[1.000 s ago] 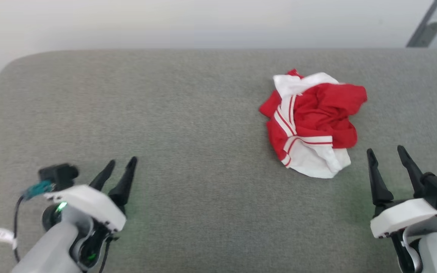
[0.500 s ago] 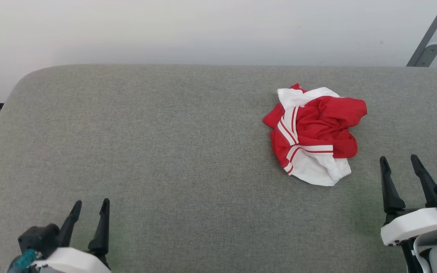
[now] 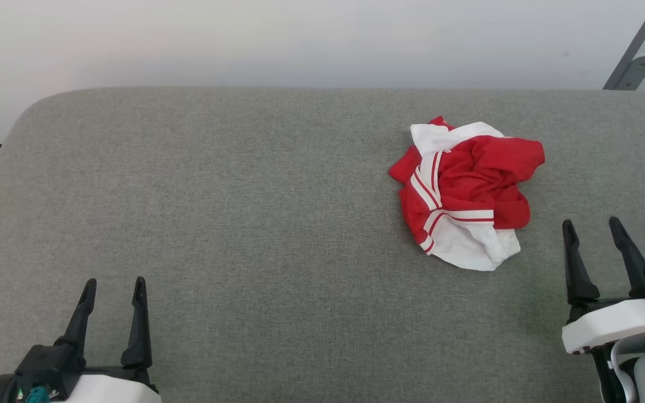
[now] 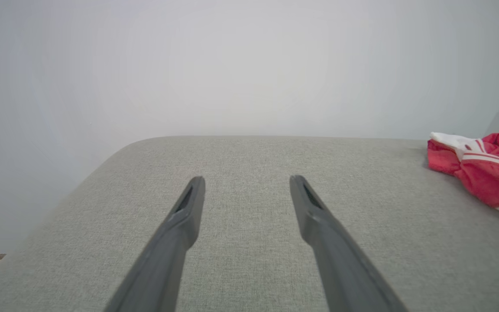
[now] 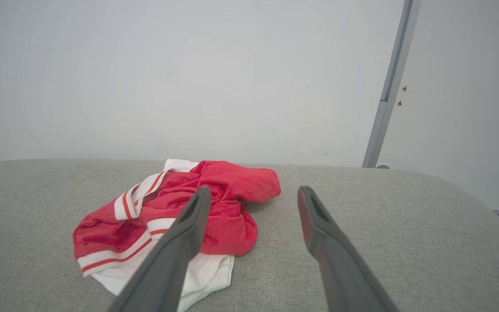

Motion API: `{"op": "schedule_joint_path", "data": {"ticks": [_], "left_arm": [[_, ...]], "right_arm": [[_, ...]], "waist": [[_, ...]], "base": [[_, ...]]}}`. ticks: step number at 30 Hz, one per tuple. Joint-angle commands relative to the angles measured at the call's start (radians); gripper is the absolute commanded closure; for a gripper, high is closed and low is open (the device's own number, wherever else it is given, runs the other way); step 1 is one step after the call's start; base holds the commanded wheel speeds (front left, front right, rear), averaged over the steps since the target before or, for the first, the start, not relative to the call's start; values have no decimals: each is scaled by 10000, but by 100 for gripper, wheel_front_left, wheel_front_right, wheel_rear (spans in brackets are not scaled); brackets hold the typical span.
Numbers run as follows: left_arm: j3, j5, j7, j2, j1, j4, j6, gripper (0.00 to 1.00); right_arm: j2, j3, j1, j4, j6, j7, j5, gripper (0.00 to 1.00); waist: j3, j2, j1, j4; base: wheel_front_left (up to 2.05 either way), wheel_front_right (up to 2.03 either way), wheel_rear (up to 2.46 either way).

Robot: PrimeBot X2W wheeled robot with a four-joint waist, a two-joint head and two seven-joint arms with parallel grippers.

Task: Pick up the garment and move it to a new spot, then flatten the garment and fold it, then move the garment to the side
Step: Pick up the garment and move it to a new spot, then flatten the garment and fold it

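Garment (image 3: pixel 468 184) is lying crumpled right of centre on the grey padded surface (image 3: pixel 233 190), untouched. I'm judging the pick-up hasn't begun: right gripper (image 3: pixel 590 224) is hovering near it, left gripper (image 3: pixel 115 281) well apart, both spread wide and empty. Next I'm needing the right one reaching over the bunch and pinching a fold.

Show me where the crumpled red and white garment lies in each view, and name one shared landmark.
Head view: garment right of centre, just beyond the right gripper.
Left wrist view: garment at the right edge, cut off.
Right wrist view: garment left of centre, partly behind the right gripper.
Shared landmark: the grey padded surface under it, ending at the white wall.
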Motion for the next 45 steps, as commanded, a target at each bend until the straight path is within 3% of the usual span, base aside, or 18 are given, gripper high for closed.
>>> {"op": "schedule_joint_path", "data": {"ticks": [1,12,17,25,37,45], "left_arm": [[70,57,-55,-55,52,-58,-21,0],[187,527,-56,-356,98,-76,-75,0],[202,420,-56,-475,-94,-130,-75,0],[52,367,-56,-600,-463,-138,-77,0],[-293,112,-56,-841,-1171,108,-77,0],[-396,1,-56,-890,-1431,207,-77,0]], "right_arm": [[9,3,-45,-23,1,-19,70,0],[-122,306,-264,441,1,-19,196,0],[-470,766,-500,672,1,395,156,0],[-1985,2690,-1255,835,1,3176,866,0],[-3789,4213,-2815,149,1,7833,3395,0],[-4335,4987,-2927,-144,2,8986,4076,0]], "waist": [[27,-1,0,0],[237,-1,0,-37],[366,-1,0,-3],[882,-1,0,40],[2008,-1,0,561],[2331,-1,0,834]], "base": [[0,0,0],[0,0,0],[0,0,0],[0,0,0],[0,0,0],[0,0,0]]}}
